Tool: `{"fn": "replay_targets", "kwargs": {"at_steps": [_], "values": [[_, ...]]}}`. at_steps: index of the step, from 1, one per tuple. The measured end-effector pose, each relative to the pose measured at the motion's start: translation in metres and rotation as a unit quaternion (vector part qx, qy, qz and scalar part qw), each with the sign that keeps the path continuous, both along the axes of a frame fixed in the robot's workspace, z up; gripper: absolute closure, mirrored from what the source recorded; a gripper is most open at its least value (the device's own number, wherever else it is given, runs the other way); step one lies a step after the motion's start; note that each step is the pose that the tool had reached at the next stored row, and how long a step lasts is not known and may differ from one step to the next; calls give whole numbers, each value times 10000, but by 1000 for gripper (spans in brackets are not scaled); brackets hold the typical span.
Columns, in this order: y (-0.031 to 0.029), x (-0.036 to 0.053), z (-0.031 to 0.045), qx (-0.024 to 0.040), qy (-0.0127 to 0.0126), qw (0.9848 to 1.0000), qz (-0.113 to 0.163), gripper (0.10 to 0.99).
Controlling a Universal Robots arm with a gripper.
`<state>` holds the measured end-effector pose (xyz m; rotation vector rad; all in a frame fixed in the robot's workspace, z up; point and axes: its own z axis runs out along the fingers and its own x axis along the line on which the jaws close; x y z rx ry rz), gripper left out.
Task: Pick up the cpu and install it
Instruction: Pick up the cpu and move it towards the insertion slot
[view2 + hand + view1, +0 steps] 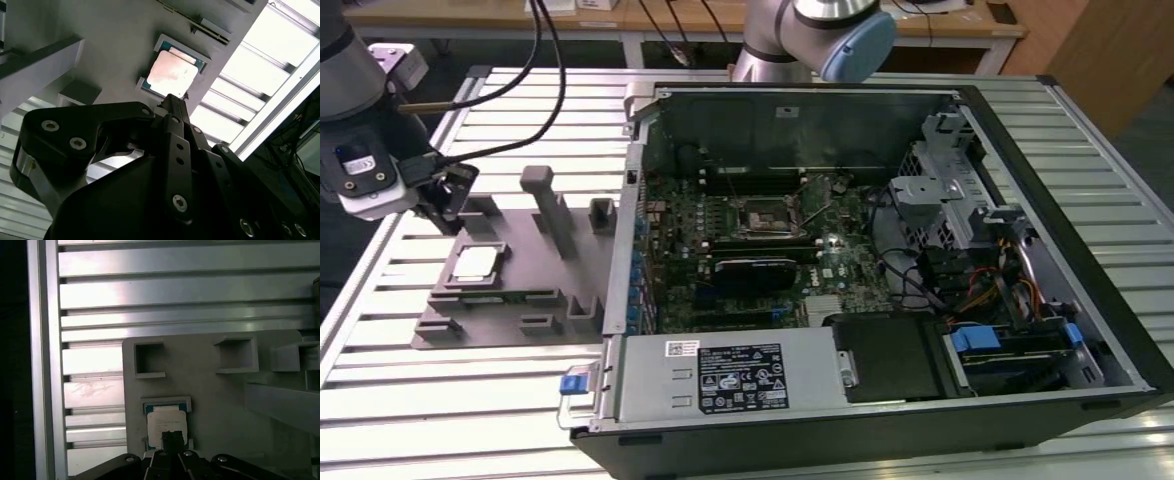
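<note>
cpu (478,263) lies flat in shallow square nest of grey fixture plate (520,255), at exterior view's left of open computer case (720,440), well apart from motherboard socket (761,214)

gripper (172,436) poised over cpu, appears clear of it; jaws look pressed together, holding nothing

Judged: light, thin, rigid; smooth metal top slippery, underside likely fragile; grip opposite edges, keep level

Plate matt plastic; table (454,400) ribbed aluminium

The claw (172,436) hangs over the cpu (165,421) seated in the grey fixture plate (210,390).
</note>
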<state>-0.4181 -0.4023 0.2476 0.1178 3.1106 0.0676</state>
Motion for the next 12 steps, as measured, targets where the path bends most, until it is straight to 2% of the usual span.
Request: {"fn": "replay_targets", "kwargs": {"at_steps": [12], "values": [[-55, 28, -185, 1, 11, 10000, 0, 980]]}}
